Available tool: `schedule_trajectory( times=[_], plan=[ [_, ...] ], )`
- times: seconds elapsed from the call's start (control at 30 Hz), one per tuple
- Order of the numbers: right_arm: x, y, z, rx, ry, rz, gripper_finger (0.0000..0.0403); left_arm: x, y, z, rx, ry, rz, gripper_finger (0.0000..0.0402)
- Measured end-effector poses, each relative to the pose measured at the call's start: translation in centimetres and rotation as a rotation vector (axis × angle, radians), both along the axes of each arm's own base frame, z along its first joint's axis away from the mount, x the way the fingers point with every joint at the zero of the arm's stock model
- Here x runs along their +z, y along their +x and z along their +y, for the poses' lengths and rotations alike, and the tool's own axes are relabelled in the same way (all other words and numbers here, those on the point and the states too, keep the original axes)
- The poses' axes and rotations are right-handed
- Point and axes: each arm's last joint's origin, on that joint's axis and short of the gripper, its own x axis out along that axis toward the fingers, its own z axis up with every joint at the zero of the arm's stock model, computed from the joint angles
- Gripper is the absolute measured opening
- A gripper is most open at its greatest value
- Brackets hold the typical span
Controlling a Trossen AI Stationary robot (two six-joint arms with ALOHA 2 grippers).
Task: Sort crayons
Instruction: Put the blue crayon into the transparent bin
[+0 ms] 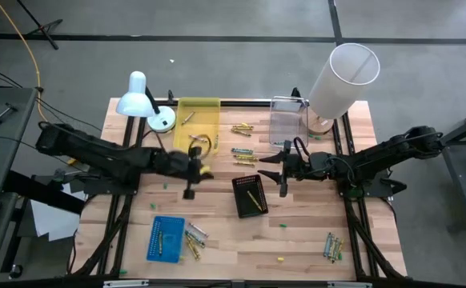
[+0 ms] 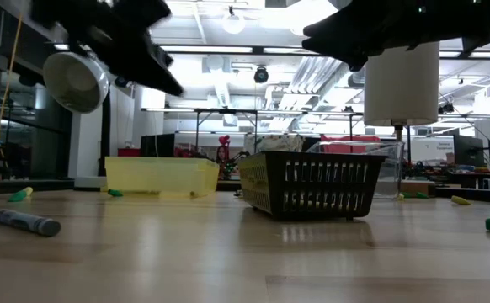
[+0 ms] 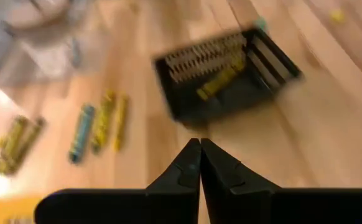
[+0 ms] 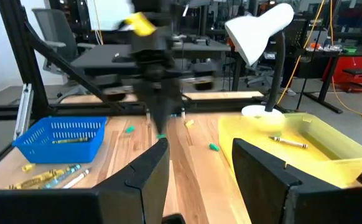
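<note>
Left gripper [image 1: 190, 192], shut and empty, hangs beside the black basket [image 1: 250, 196]. Right gripper [image 1: 283, 170] waits open nearby; both could collide over the loose crayons [image 1: 243, 154].

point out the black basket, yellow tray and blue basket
black basket [image 1: 250, 195], high view, its floor
yellow tray [image 1: 202, 118], high view, bare floor near its middle
blue basket [image 1: 166, 238], high view, its floor

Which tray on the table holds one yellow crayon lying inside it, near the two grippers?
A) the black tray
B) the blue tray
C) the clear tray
A: the high view shows a yellow crayon lying inside the black tray, and the left wrist view shows it there too.
</note>
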Motion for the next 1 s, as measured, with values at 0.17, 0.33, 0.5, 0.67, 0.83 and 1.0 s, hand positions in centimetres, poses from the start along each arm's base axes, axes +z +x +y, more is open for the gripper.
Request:
schedule_trajectory(
  times=[0.17, 0.33, 0.5, 0.67, 0.83, 1.0],
  plan=[
    [-0.4, 0.0, 0.0, -0.003, 0.028, 0.037, 0.0169, -1.4, 0.1, 2.7, 0.082, -0.001, -0.179, 0.0],
    [-0.6, 0.0, -0.2, -0.044, 0.125, 0.038, 0.0169, -0.6, -0.1, 3.4, 0.097, 0.023, -0.254, 0.0],
    [-0.8, 0.2, -1.0, -0.111, 0.165, 0.04, 0.0169, -0.2, 0.1, 3.6, 0.159, 0.035, -0.312, 0.0],
    [-0.8, 0.2, -1.7, -0.141, 0.166, 0.032, 0.0169, -0.3, 1.4, 4.1, 0.215, 0.043, -0.312, 0.0009],
    [-0.6, 0.3, -2.3, -0.158, 0.141, 0.015, 0.0169, -0.1, 4.6, 5.0, 0.233, 0.069, -0.096, 0.0039],
    [-0.4, 0.3, -2.5, -0.162, 0.102, 0.002, 0.0169, -1.2, 8.4, 6.4, 0.185, 0.17, 0.129, 0.0083]
  ],
)
